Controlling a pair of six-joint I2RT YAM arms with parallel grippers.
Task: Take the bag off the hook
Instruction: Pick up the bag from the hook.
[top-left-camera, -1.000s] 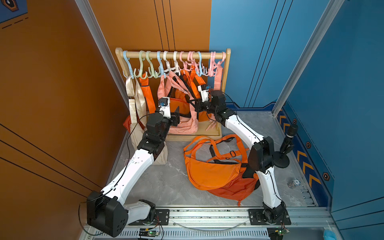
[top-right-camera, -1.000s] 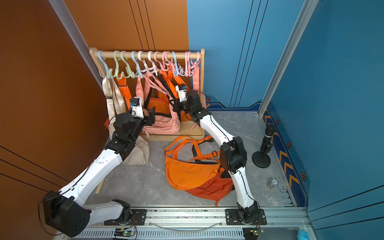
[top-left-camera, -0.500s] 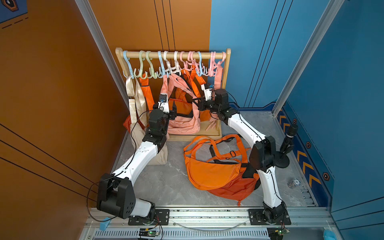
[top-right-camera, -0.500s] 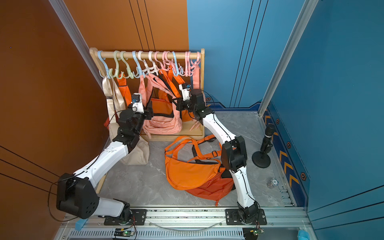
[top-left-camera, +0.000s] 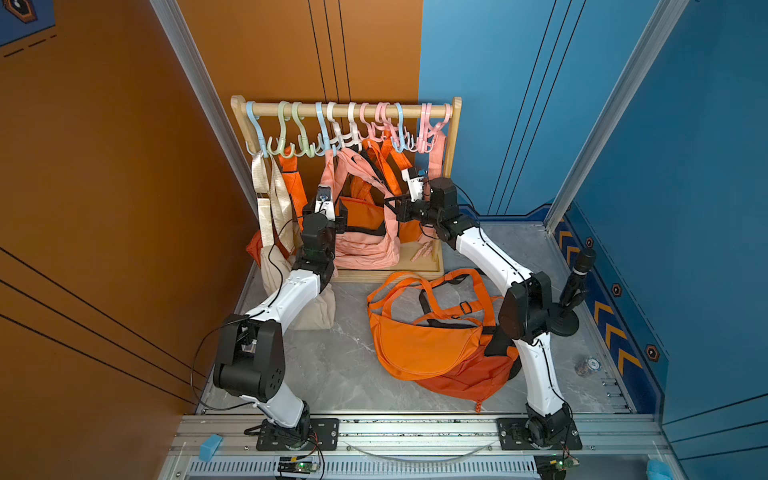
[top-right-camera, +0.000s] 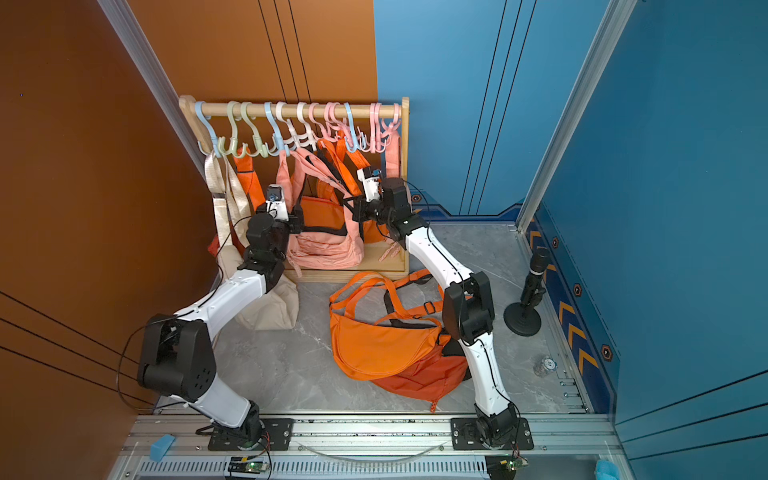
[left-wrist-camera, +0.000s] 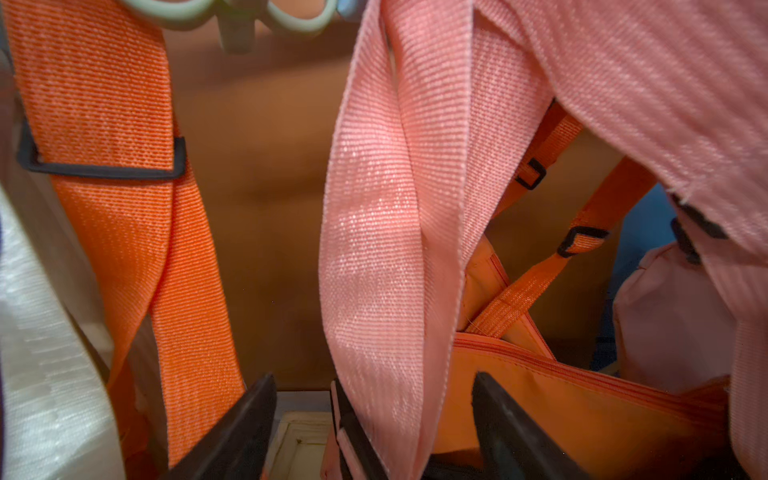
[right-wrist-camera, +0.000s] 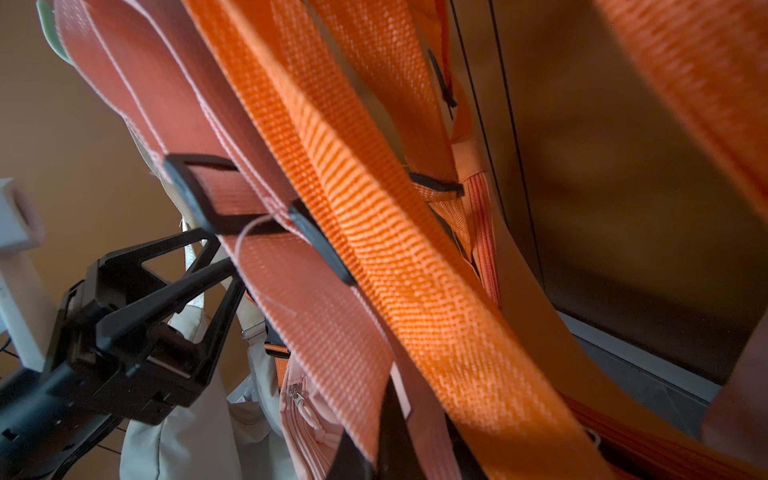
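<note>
Left jaws: apart, astride one pink strap (left-wrist-camera: 386, 249)
Right jaws: clenched on one buckled strap (right-wrist-camera: 316, 332)
Orange bags (top-left-camera: 419, 345) on bench (top-left-camera: 332, 365): two

White links (top-left-camera: 291, 299), black joints (top-left-camera: 525, 311), cables (top-left-camera: 192, 372), black left hand (left-wrist-camera: 374, 432).

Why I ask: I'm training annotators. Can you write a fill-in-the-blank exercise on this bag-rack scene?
1. The hooks hang from a rail made of ____.
2. The left gripper, with a pink strap between its fingers, is ____.
3. The right gripper is shut on a second pink strap, beside a brighter strap coloured ____.
4. The black stand sits on the floor near the ____ arm.

Missing words: wood; open; orange; right.
</note>
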